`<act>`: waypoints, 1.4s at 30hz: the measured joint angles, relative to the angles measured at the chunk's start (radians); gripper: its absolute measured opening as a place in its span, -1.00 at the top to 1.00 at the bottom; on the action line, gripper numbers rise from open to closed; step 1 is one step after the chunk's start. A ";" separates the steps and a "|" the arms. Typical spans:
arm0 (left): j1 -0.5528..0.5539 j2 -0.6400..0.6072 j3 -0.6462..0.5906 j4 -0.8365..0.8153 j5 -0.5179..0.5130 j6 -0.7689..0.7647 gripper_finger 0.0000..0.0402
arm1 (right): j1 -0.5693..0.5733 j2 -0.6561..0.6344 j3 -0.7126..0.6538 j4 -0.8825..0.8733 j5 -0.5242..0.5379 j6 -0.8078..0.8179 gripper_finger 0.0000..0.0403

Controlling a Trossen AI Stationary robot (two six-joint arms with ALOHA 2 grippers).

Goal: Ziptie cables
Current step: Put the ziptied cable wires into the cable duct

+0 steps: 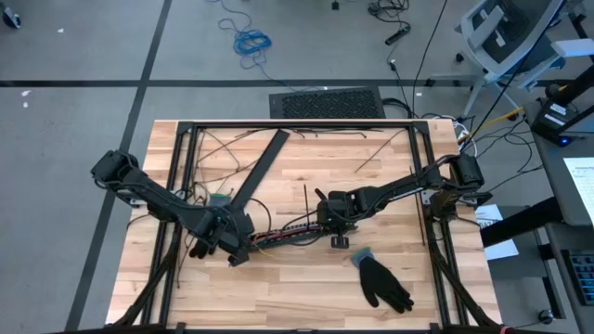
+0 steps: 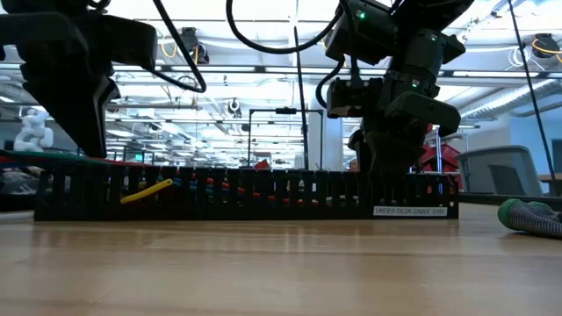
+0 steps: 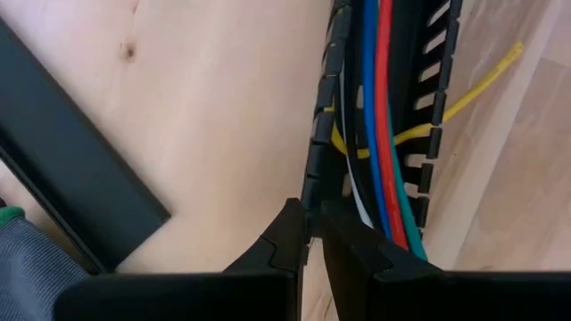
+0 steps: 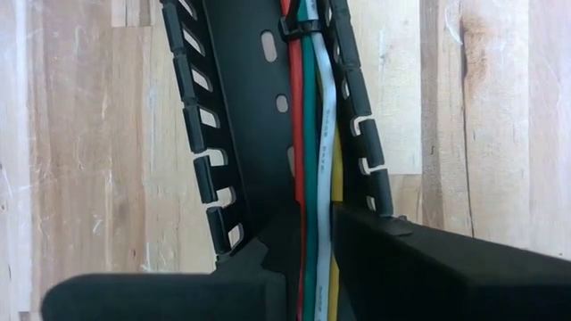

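Glossy plastic-sheathed cables (image 4: 314,134) lie in a matt black plastic slotted strip (image 4: 241,116) on pale, smooth-grained wood table (image 4: 80,134).

Grey tiled floor (image 1: 83,56) (blue cord (image 1: 251,41) coiled there), perhaps an office chair (image 1: 510,32).

A: How is the counter (image 1: 390,278) viewed?

B: It is seen whole from straight overhead, and level from its surface facing the room.

A: And the wrist views?

B: Each is held close over the slotted strip (image 2: 246,193), which is shared by all four views.
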 joint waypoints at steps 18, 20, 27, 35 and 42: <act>0.002 0.122 -0.001 0.019 0.032 0.003 0.80 | 0.000 0.000 0.000 0.000 0.003 0.015 0.73; 0.002 0.134 -0.001 0.020 0.031 0.004 0.80 | 0.000 0.000 0.000 0.000 0.003 0.017 0.73; 0.003 0.144 -0.001 0.000 0.031 0.026 0.81 | 0.000 -0.001 0.000 -0.003 0.002 0.023 0.84; -0.001 0.144 0.000 -0.030 0.030 0.056 0.96 | 0.000 -0.001 0.003 -0.022 0.000 0.022 0.99; -0.003 0.144 0.001 -0.029 0.025 0.087 0.98 | 0.000 -0.003 0.006 -0.062 0.000 0.022 1.00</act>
